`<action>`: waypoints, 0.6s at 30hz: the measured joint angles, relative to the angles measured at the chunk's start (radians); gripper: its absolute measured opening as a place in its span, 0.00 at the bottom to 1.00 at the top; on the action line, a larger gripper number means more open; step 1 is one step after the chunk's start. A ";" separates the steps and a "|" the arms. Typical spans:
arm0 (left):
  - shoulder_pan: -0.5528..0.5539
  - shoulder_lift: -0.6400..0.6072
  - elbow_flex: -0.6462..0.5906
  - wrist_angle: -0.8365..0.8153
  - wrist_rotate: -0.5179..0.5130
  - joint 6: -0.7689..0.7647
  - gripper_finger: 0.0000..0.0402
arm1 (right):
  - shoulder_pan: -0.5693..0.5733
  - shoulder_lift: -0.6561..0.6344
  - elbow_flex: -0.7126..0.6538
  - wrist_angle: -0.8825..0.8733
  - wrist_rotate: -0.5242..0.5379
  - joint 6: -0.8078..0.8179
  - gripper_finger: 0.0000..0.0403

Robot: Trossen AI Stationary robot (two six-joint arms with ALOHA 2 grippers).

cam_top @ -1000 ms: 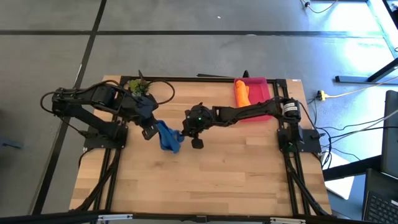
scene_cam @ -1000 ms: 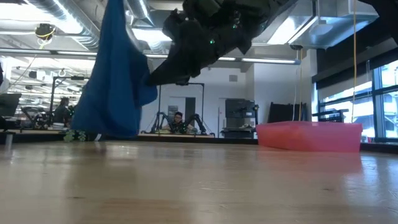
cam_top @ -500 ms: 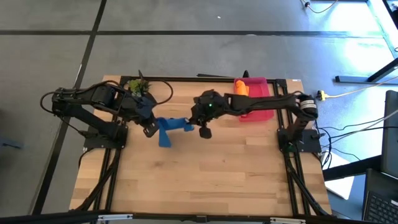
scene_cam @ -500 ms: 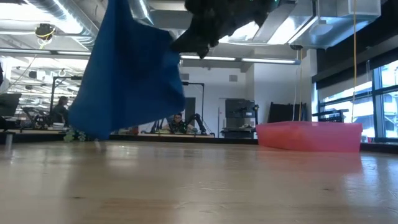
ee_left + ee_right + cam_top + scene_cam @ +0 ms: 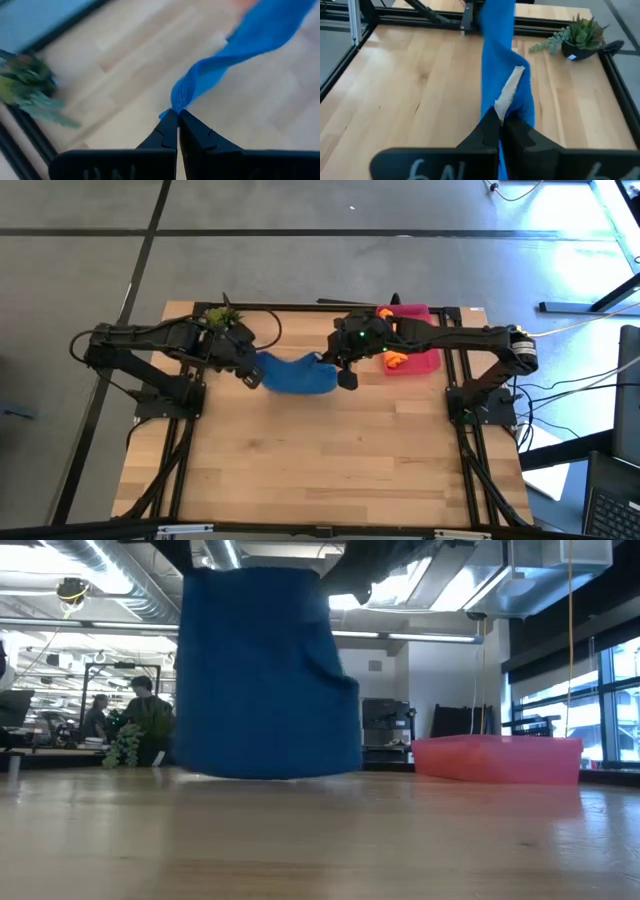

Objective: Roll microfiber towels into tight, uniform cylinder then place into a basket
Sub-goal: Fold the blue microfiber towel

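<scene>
The blue towel (image 5: pixel 296 374) hangs spread as a sheet between my two grippers above the table's far middle. In the low view the blue towel (image 5: pixel 265 670) reaches down close to the tabletop; I cannot tell if its lower edge touches. My left gripper (image 5: pixel 250 378) is shut on its left end, my right gripper (image 5: pixel 346 379) on its right end. The orange towel (image 5: pixel 385 314) lies in the pink basket (image 5: pixel 418 315) at the far right, partly hidden by my right arm. My left gripper pinches a bunched top corner of the blue towel (image 5: pixel 178 102) between its two shut fingers, slanting down from the table's left. The cloth runs away from the fingers toward the other gripper. My right gripper pinches the towel's other top corner (image 5: pixel 506 107) between its shut fingers, right by a white label (image 5: pixel 510 90), slanting down from the table's right. The towel hangs below the fingers and stretches toward the left gripper.
A small green potted plant (image 5: pixel 222 318) stands at the far edge behind my left arm. The basket (image 5: pixel 495 758) shows at the right in the low view. Bare wooden tabletop (image 5: pixel 320 460) fills the near half.
My right gripper has risen and gone toward the table's far right with its end of the blue towel. The towel, which hung bunched below my left gripper, is now spread out between both grippers. My left gripper has sunk a little and turned.
</scene>
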 joint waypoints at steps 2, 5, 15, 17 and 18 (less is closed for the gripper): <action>0.014 0.000 0.000 0.011 -0.050 0.002 0.00 | -0.010 -0.015 0.000 -0.035 0.004 0.000 0.01; 0.040 0.000 0.000 0.017 -0.123 0.006 0.00 | -0.030 -0.032 0.000 -0.076 0.005 -0.002 0.01; 0.157 0.039 0.000 0.078 -0.309 0.141 0.00 | -0.137 -0.037 0.000 -0.103 0.132 -0.076 0.01; 0.193 0.048 0.000 0.113 -0.327 0.184 0.00 | -0.166 -0.037 0.000 -0.090 0.168 -0.081 0.01; 0.209 0.051 0.000 0.138 -0.338 0.206 0.00 | -0.180 -0.037 0.000 -0.089 0.187 -0.082 0.01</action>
